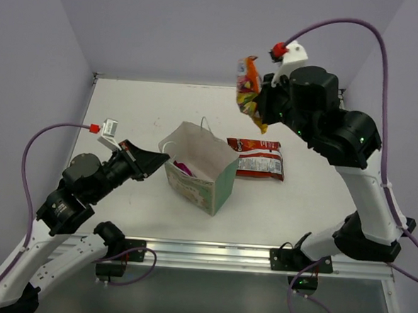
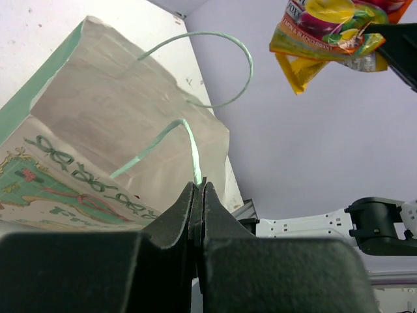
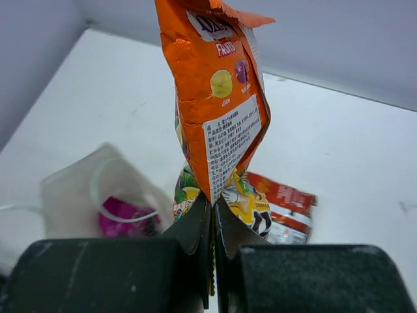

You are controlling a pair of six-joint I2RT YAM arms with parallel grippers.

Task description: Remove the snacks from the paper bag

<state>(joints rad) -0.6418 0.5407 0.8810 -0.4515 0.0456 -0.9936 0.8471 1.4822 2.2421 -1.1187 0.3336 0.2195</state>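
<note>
Partway there: a red-and-white packet (image 1: 257,158) lies on the table (image 1: 126,116) just beside the paper bag (image 1: 197,171). The right gripper (image 3: 212,203) is pinched tight on an orange packet (image 3: 218,98), maybe a yellow packet (image 3: 244,202) too, held high over the table. A magenta packet (image 1: 182,168) sits inside the upright, open bag, so that one's left, and the left gripper (image 2: 199,186) is pinched shut on the bag's string handle (image 2: 193,153).

The orange packet (image 3: 218,98) reads "FRUITS" above a small "LEMON"; the left wrist view shows "FOX" on it.

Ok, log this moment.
left gripper: shut on bag handle; right gripper: holds orange packet aloft; red packet: on table; magenta packet: in bag
</note>
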